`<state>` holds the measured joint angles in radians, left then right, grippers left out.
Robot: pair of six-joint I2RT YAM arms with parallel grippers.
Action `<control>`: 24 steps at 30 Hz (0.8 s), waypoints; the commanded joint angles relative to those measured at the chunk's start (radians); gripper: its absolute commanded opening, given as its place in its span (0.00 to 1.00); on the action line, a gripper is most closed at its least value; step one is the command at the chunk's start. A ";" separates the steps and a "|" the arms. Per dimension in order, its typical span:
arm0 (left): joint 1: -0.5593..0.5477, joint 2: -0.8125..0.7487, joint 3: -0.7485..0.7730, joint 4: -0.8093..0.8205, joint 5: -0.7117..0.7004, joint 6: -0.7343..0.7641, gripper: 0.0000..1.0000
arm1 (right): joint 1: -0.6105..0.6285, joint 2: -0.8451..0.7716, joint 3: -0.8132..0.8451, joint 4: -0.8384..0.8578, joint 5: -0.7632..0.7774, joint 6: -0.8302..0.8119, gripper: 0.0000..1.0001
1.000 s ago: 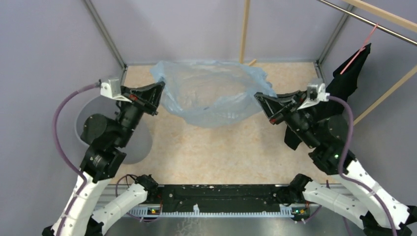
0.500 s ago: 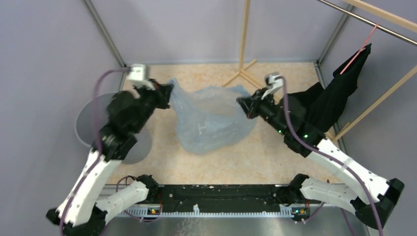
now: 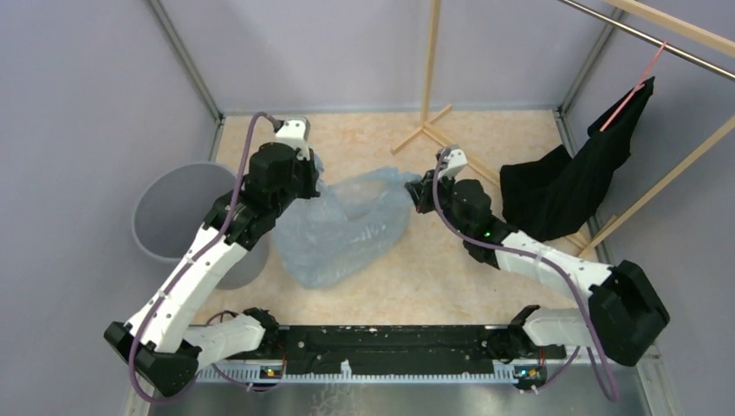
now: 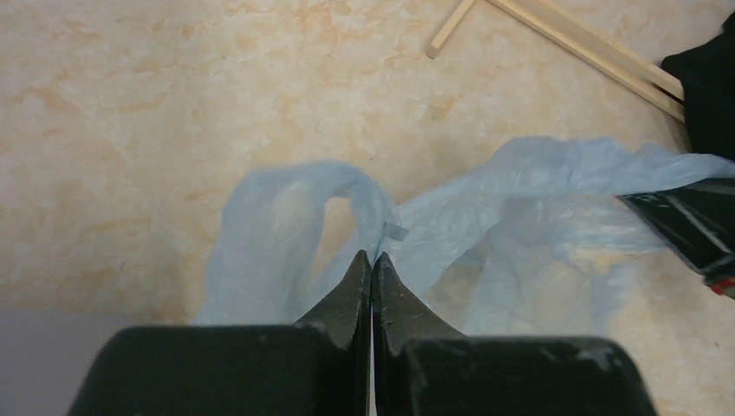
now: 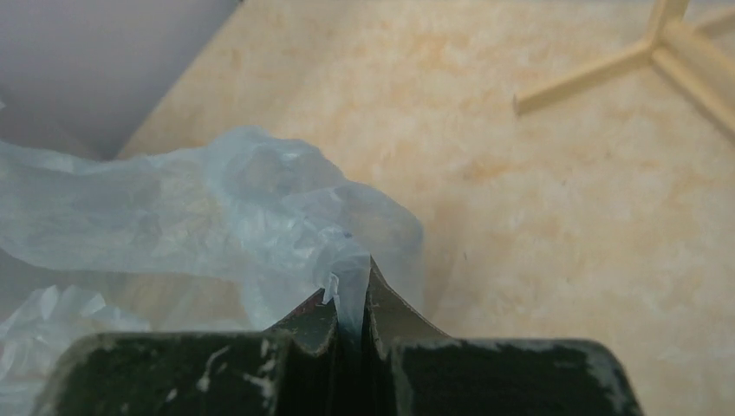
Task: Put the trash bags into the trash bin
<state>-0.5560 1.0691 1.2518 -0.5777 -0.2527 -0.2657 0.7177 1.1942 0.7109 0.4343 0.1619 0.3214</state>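
A light-blue translucent trash bag (image 3: pixel 347 230) hangs crumpled between my two grippers and sags onto the table. My left gripper (image 3: pixel 314 177) is shut on the bag's left edge; in the left wrist view (image 4: pixel 373 258) the film (image 4: pixel 520 199) is pinched between the closed tips. My right gripper (image 3: pixel 419 188) is shut on the bag's right edge; in the right wrist view (image 5: pixel 354 286) a fold of film (image 5: pixel 217 208) sits between the fingers. The grey trash bin (image 3: pixel 165 217) stands at the left, apart from the bag, partly behind my left arm.
A wooden stand (image 3: pixel 429 130) rises at the back centre, its feet showing in the wrist views (image 4: pixel 555 35) (image 5: pixel 624 61). A black garment (image 3: pixel 572 182) hangs from a red hanger at the right. Enclosure walls surround the table.
Both grippers have come down and closer together, carrying the bag lower and toward the left. The bag, stretched wide and held high before, now sags crumpled onto the table.
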 commanded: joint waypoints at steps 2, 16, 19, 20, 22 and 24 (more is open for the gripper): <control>0.000 -0.117 0.090 -0.027 0.046 0.014 0.00 | -0.092 0.000 0.043 0.073 -0.276 0.109 0.00; -0.002 0.091 0.257 0.043 0.459 -0.122 0.00 | -0.094 -0.115 0.051 0.159 -0.520 0.277 0.00; -0.002 0.089 0.223 0.080 0.525 -0.175 0.00 | -0.079 -0.073 0.042 0.306 -0.603 0.393 0.02; -0.002 0.085 0.206 0.092 0.538 -0.188 0.00 | -0.066 -0.054 0.048 0.330 -0.617 0.414 0.08; -0.003 0.078 0.190 0.086 0.528 -0.195 0.00 | -0.032 -0.018 0.083 0.324 -0.631 0.423 0.14; -0.003 0.065 0.189 0.051 0.484 -0.194 0.00 | 0.008 0.005 0.114 0.289 -0.621 0.409 0.20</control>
<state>-0.5571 1.1812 1.4452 -0.5461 0.2218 -0.4217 0.6605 1.1481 0.7372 0.6502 -0.3916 0.6689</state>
